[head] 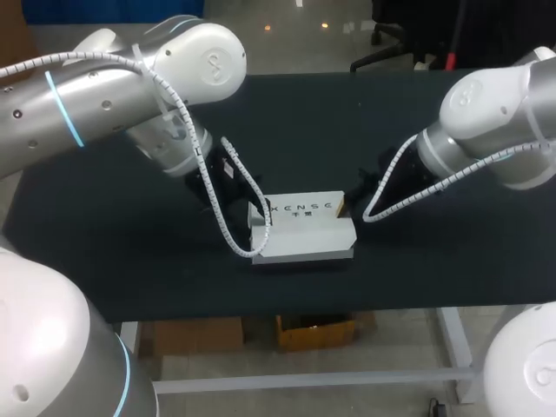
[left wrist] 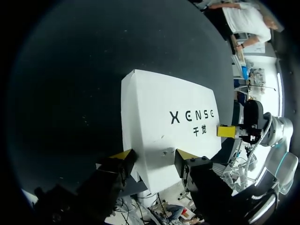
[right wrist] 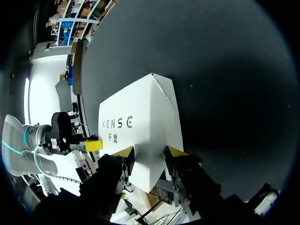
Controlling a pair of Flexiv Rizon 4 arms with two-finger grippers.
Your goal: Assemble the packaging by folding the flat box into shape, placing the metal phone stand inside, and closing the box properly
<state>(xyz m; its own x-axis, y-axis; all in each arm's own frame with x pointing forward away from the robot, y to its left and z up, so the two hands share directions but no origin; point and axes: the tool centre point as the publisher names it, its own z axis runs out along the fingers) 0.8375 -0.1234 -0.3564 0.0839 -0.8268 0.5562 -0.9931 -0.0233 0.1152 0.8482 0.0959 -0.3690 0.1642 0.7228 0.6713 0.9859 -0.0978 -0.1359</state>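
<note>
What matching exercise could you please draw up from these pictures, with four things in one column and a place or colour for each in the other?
Things:
1. box
2. left gripper
3. right gripper
4. table

Place or colour:
A. black
B. at the box's right end
C. white, with dark print on top
D. at the box's left end

Pairs: 1-C; 2-D; 3-B; 4-A

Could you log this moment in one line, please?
left claw shut on white box | right claw shut on other end | phone stand unseen
</note>
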